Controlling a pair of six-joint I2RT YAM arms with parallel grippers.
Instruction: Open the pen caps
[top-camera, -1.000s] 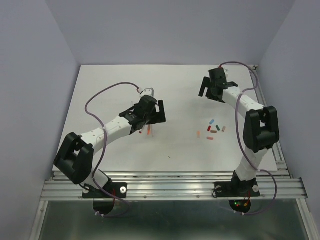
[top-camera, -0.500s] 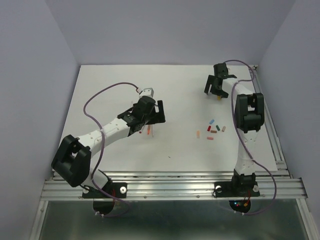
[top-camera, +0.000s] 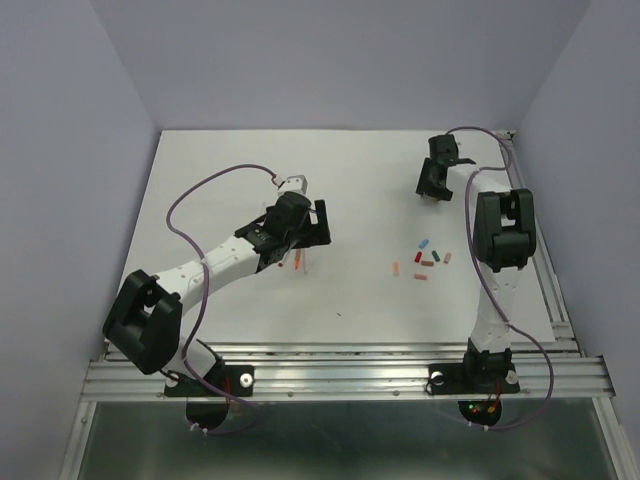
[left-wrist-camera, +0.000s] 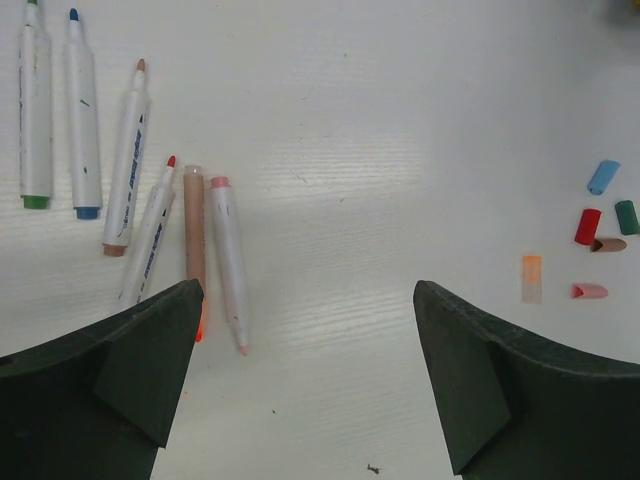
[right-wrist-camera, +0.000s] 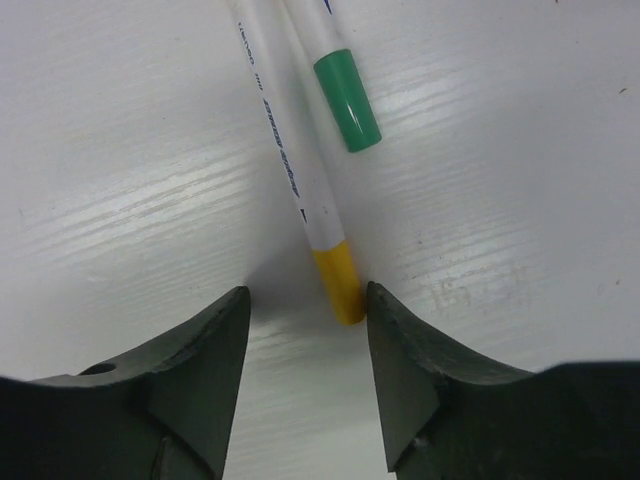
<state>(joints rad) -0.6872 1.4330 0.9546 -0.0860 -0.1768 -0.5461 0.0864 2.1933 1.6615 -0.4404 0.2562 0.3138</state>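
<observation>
White counter underneath everything. On it, two arms: left arm reaching to mid-counter, right arm stretched toward the far right edge. Left jaws spread wide, holding nothing, hanging above six pens already uncapped, tips bare, lying roughly side by side. Right jaws partly spread, low over the counter, straddling the yellow cap of a white pen; not yet pinching, with a gap on one side and the cap close against the opposite finger. Just beside it, a second pen wearing a green cap. Between the arms, a scatter of loose caps: blue, red, green, brown, orange, pink.

Step in hand, by the look of it: taking hold of the yellow-capped pen. To do it well: shift slightly to centre the cap, then close squarely across it, keeping clear of the green cap alongside. Likely risk otherwise: rolling or swivelling of so slim a pen. After that, probably best to bring the left jaws across, clamp the barrel, and pull straight along the pen's line, never sideways.
</observation>
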